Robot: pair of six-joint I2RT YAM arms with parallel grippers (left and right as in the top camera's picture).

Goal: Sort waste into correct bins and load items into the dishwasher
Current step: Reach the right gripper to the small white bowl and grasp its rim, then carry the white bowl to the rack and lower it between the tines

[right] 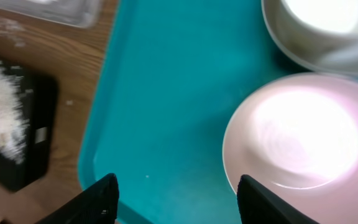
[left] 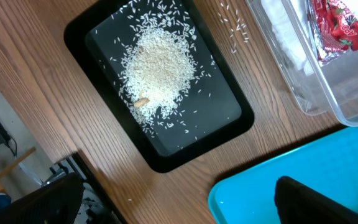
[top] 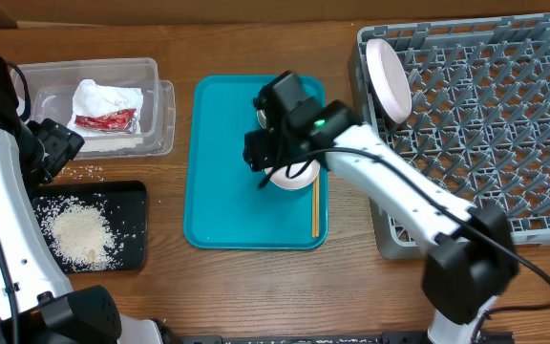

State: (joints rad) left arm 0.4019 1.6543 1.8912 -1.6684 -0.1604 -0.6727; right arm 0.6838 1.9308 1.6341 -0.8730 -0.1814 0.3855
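Note:
The clear tub [top: 156,96] holds a white napkin [top: 103,97] and the red wrapper [top: 105,120]; the wrapper also shows in the left wrist view [left: 337,25]. The black tray [top: 132,205] holds a pile of rice [top: 79,234], also seen in the left wrist view [left: 160,62]. My right gripper [top: 273,158] hovers open over the teal tray [top: 222,172], its jaws [right: 179,199] beside a pale round bowl [right: 300,137]. A greyish vessel [right: 319,28] sits behind the bowl. Chopsticks [top: 314,205] lie on the teal tray. A pale plate [top: 388,78] stands in the grey dish rack [top: 485,124]. My left gripper [top: 57,151] is open and empty.
Loose rice grains [top: 89,172] lie on the wood between the tub and the black tray, and they also show in the left wrist view [left: 232,25]. The teal tray's corner [left: 241,193] lies close to the black tray [left: 229,124].

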